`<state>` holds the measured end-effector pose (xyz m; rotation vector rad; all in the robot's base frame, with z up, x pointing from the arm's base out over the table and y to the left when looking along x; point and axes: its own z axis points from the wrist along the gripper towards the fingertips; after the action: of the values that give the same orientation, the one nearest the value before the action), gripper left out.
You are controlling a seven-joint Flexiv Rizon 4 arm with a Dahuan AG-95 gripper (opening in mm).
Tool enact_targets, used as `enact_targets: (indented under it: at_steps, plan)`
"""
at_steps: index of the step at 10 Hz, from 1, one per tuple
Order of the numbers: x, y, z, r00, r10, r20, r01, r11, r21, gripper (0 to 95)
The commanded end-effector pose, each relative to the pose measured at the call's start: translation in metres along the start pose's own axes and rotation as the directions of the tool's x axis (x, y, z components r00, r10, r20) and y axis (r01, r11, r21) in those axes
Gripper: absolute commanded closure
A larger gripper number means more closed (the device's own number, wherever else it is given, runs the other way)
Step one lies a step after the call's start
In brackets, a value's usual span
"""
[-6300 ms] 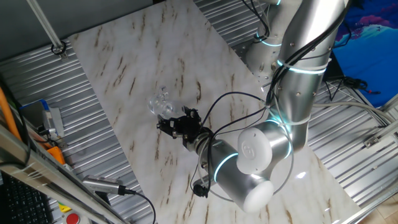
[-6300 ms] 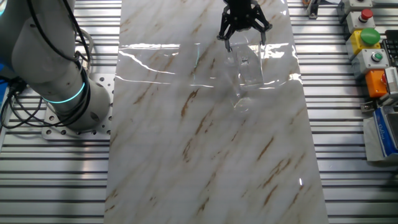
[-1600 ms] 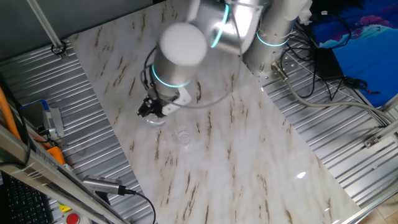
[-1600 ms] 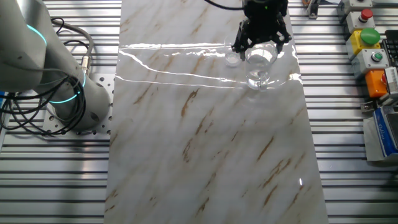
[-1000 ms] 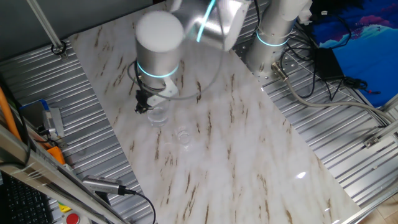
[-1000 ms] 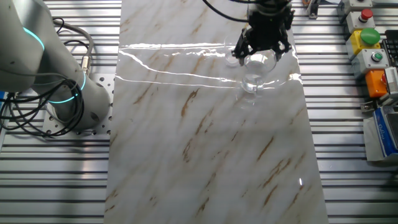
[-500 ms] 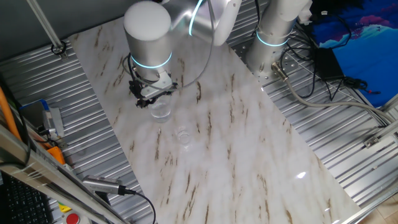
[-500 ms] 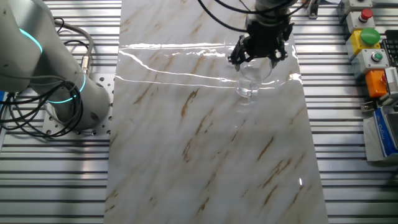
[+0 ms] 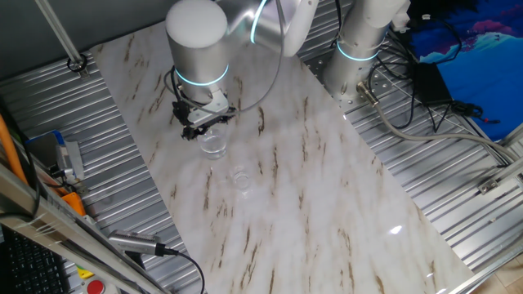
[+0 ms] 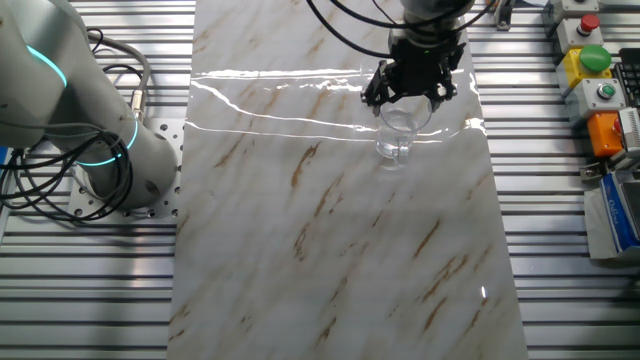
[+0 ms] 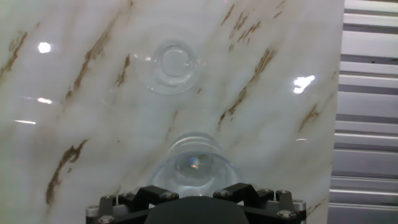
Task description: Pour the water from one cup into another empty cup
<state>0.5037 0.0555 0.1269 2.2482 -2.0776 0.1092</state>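
Note:
The larger clear tumbler (image 9: 214,144) is held upright above the marble table top (image 9: 310,188), close by the smaller, narrower clear cup (image 9: 240,177). My gripper (image 9: 204,122) comes down from above, its black fingers on either side of the tumbler's rim and shut on it. In the other fixed view the gripper (image 10: 408,95) sits on top of the tumbler (image 10: 397,135), and the small cup is hidden. In the hand view the tumbler (image 11: 193,163) lies between my gripper's (image 11: 193,194) fingers, with the small cup (image 11: 171,65) beyond it. Water shows only as faint glints.
Ribbed metal surfaces (image 9: 122,188) run along both long sides of the marble top. Control boxes with coloured buttons (image 10: 595,70) stand on one side. The arm's base (image 10: 95,150) and cables lie on the other.
The gripper has carried the tumbler away from the small cup and turned it from tilted to upright. In the last half second it has barely moved.

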Motion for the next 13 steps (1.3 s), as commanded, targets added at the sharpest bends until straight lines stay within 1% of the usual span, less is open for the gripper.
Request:
enact_targets:
  at_steps: [1, 4, 10, 13]
  plan:
    - [0.0001, 0.0016, 0.0002, 1.0, -0.003, 0.006, 0.003, 1.0, 0.004, 95.0]
    - [-0.0011, 0.0044, 0.0021, 1.0, -0.001, 0.014, 0.001, 1.0, 0.005, 95.0]
    - [-0.0012, 0.0044, 0.0042, 1.0, 0.0, 0.016, 0.0, 1.0, 0.006, 95.0]
    - [-0.0012, 0.0044, 0.0045, 1.0, -0.011, 0.026, 0.01, 1.0, 0.005, 95.0]
